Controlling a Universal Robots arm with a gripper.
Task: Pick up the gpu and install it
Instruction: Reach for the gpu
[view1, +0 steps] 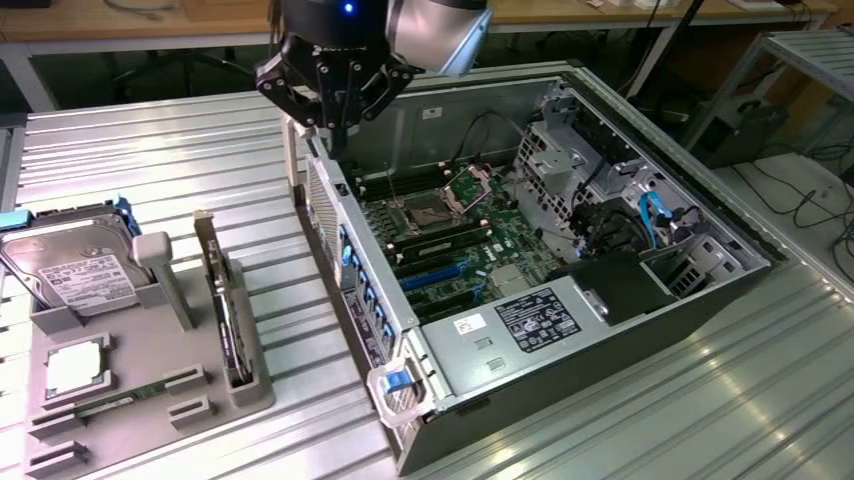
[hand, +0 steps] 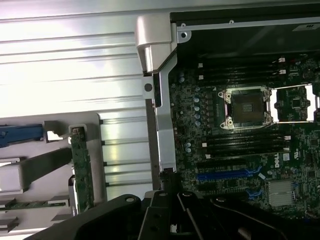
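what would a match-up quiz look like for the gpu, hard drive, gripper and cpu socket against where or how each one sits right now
Things:
1 gpu
2 hard drive
3 gripper
4 cpu socket

Places or states:
a on the motherboard inside the open case
b shut, above the case's wall
c standing on edge in a slot of the grey holder
d leaning in the grey holder, white label showing

Pairs: 1-c, 2-d, 3-b, 4-a
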